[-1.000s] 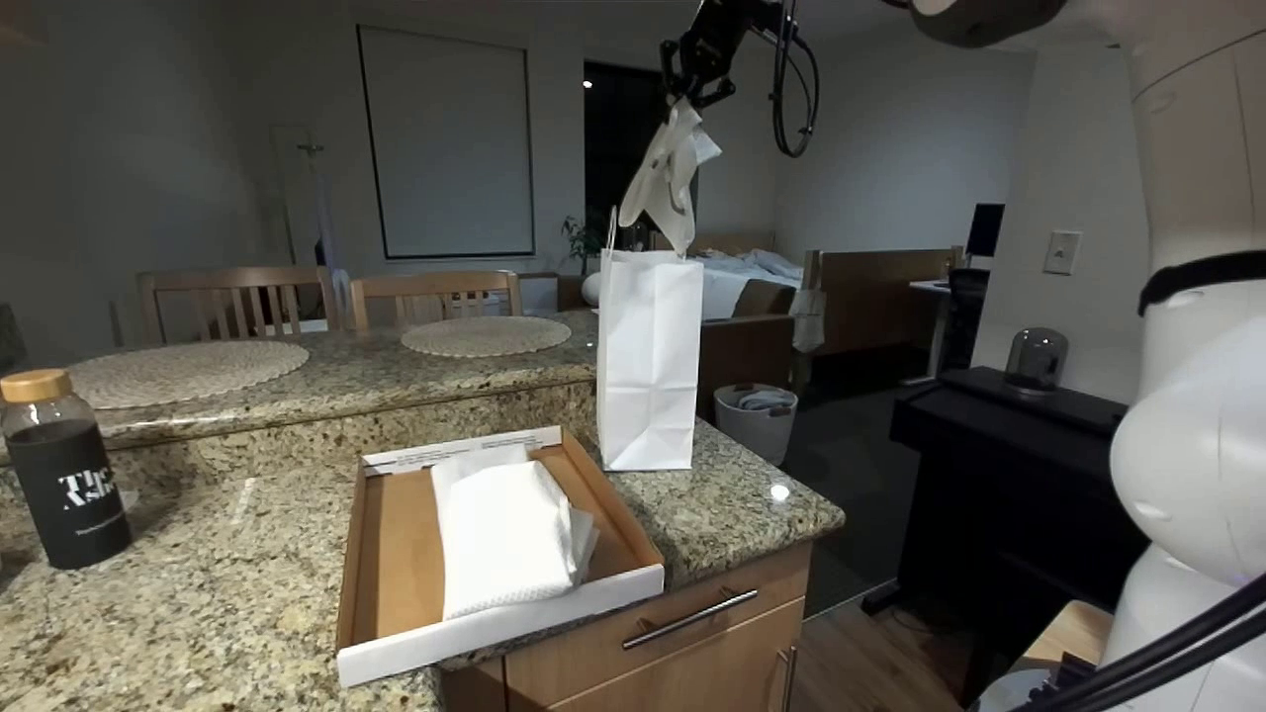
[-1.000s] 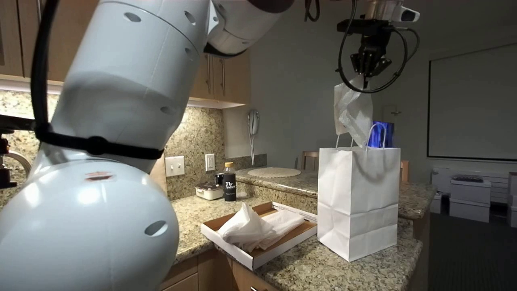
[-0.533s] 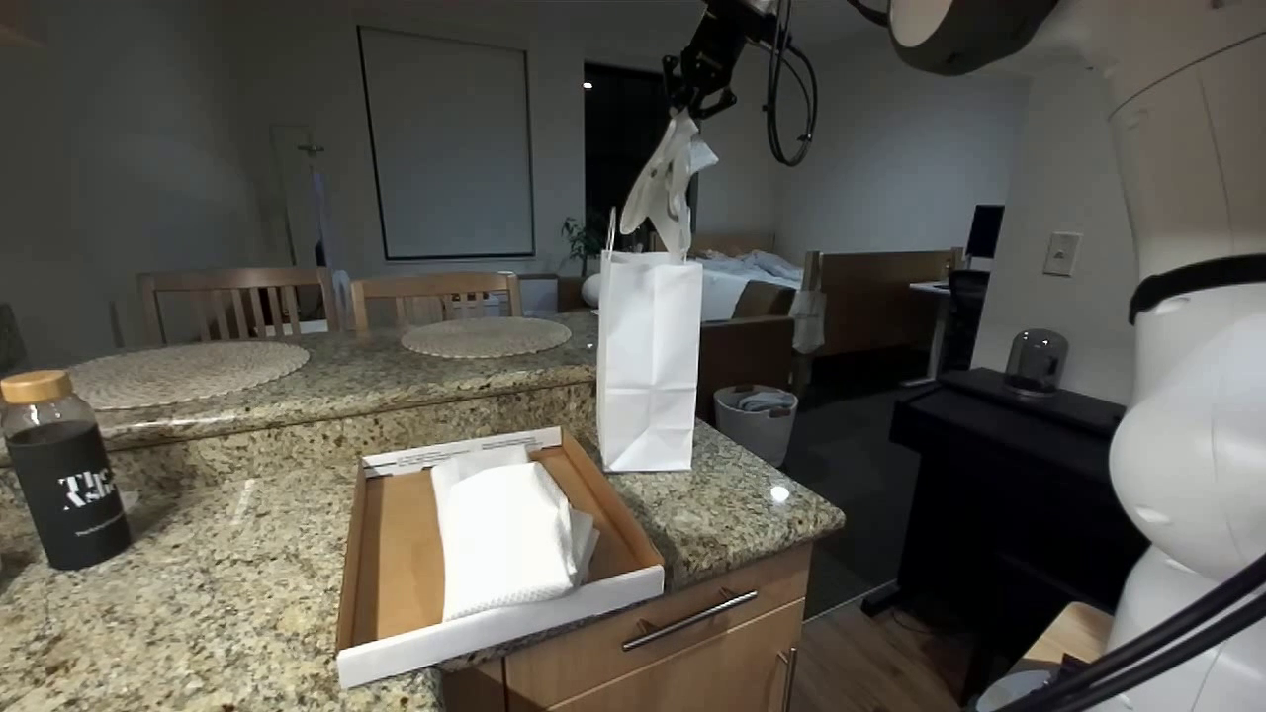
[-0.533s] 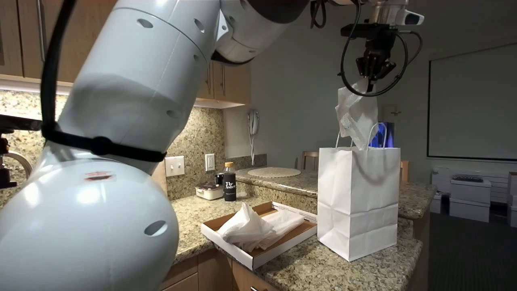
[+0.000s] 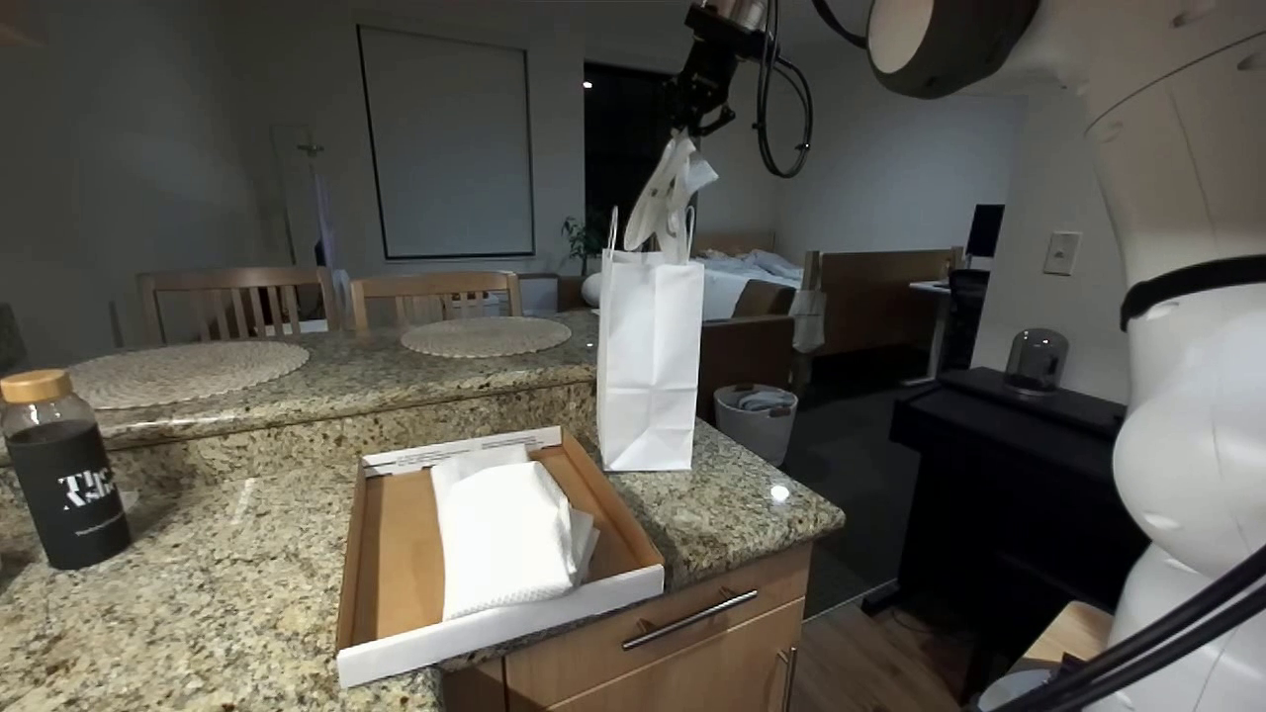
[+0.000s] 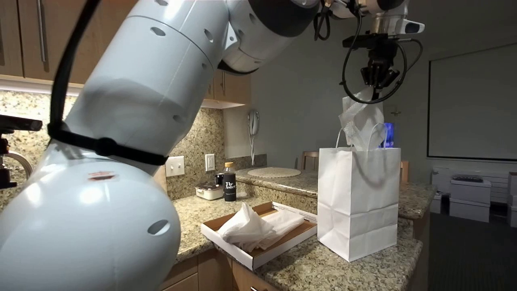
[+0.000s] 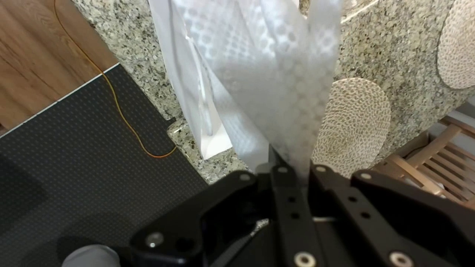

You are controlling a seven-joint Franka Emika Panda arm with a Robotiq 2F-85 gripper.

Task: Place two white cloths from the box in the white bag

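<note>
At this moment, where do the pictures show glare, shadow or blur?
In an exterior view, a glare spot on the counter, the white cloth in the box nearly washed out; in an exterior view, highlights on the robot arm, a curved shadow on the white bag; in the wrist view, the held cloth blurred near the gripper, a placemat sharper.

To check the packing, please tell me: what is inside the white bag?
A white cloth in the gripper hangs at the mouth of the white bag, its lower end apparently inside. The bag and cloth hide anything deeper.
</note>
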